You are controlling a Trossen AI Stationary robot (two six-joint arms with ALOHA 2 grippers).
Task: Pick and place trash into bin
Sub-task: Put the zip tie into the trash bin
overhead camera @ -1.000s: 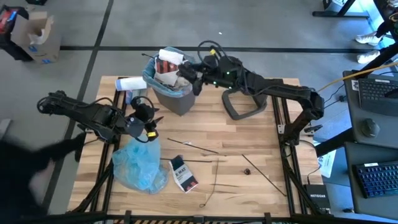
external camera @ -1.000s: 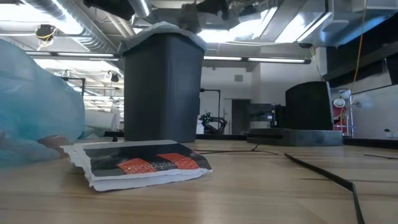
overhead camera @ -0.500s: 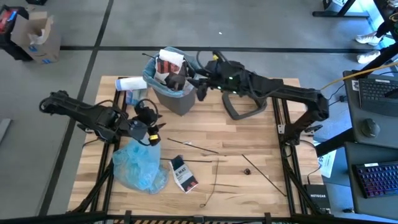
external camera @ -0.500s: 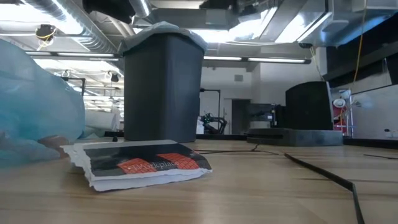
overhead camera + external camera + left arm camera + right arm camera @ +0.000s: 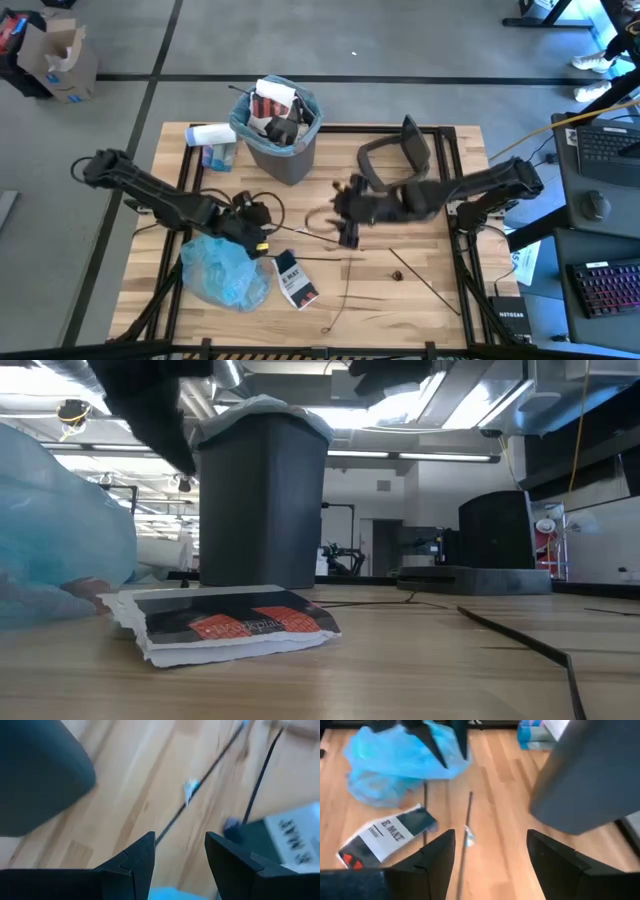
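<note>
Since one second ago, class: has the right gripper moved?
Yes. In the high view the right gripper has left the bin rim and come down toward the table middle, jaws open over a thin dark stick.

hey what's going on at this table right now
A two-armed robot is clearing litter into the dark grey bin, already stuffed with paper. Both grippers are open and empty. The right gripper and the left gripper are both over mid-table near a thin dark stick. A printed packet, a blue plastic bag and more sticks are on the wood. The bin's lid lies beside it.
</note>
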